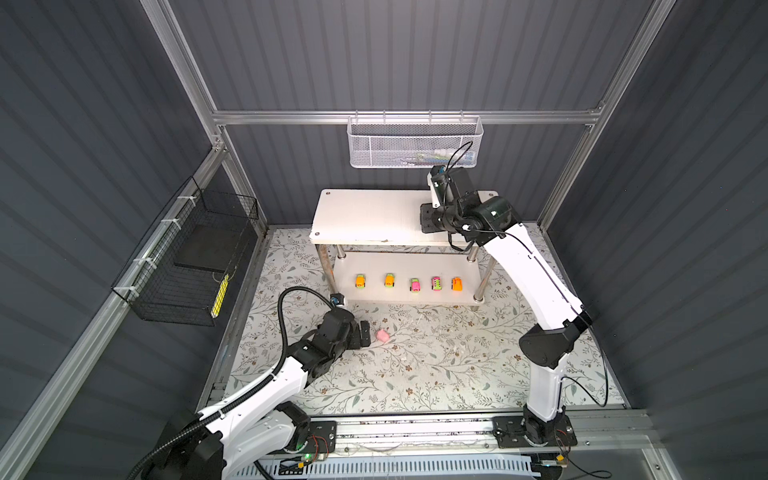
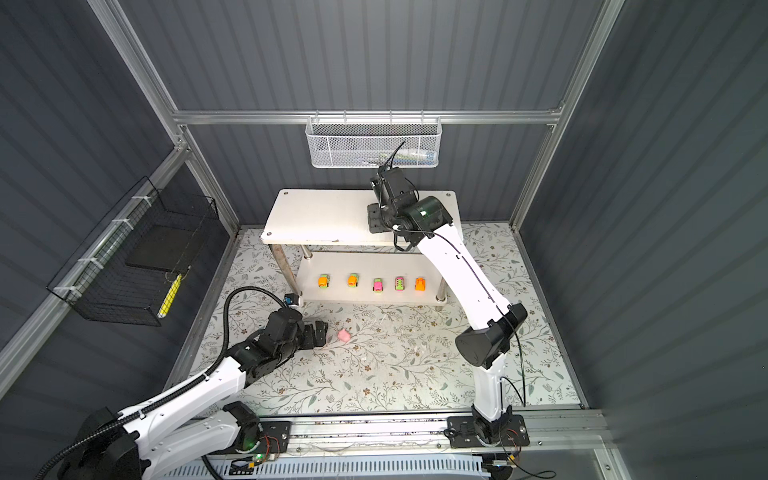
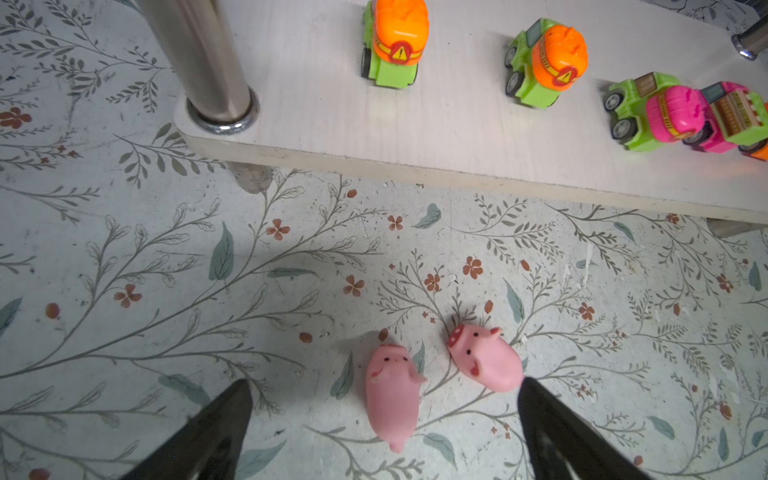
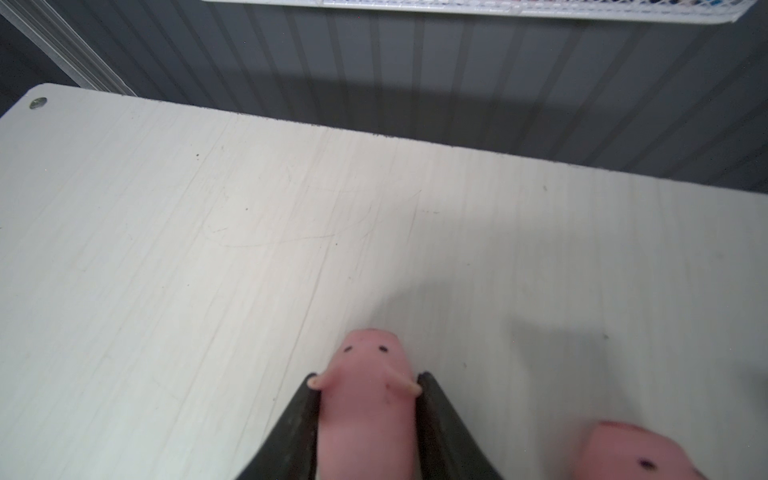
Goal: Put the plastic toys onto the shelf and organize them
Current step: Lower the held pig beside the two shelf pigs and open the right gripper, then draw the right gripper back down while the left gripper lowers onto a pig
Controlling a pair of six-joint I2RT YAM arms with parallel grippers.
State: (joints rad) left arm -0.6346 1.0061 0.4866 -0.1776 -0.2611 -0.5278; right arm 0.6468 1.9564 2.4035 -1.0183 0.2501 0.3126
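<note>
Pink pig [image 4: 365, 407] sits pinched between our right gripper [image 4: 368, 382] fingers just right of the middle of the shelf [image 1: 374, 216] top board, a second pig [image 4: 631, 453] just beside it. Five cars [image 1: 414, 285] line its lower board. Our left gripper [image 3: 385, 385] gapes wide over two loose pigs [image 3: 392, 395], [image 3: 484, 363] on the floral mat [image 3: 166, 291].

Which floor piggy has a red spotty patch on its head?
The pig lying nearer the shelf; the other floor pig has no red patch.

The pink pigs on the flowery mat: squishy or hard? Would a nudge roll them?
Probably squishy: the held pig looks pinched narrow in the right tool. The loose pigs have rounded bodies, so a nudge might roll them. Tiny, likely light.
</note>
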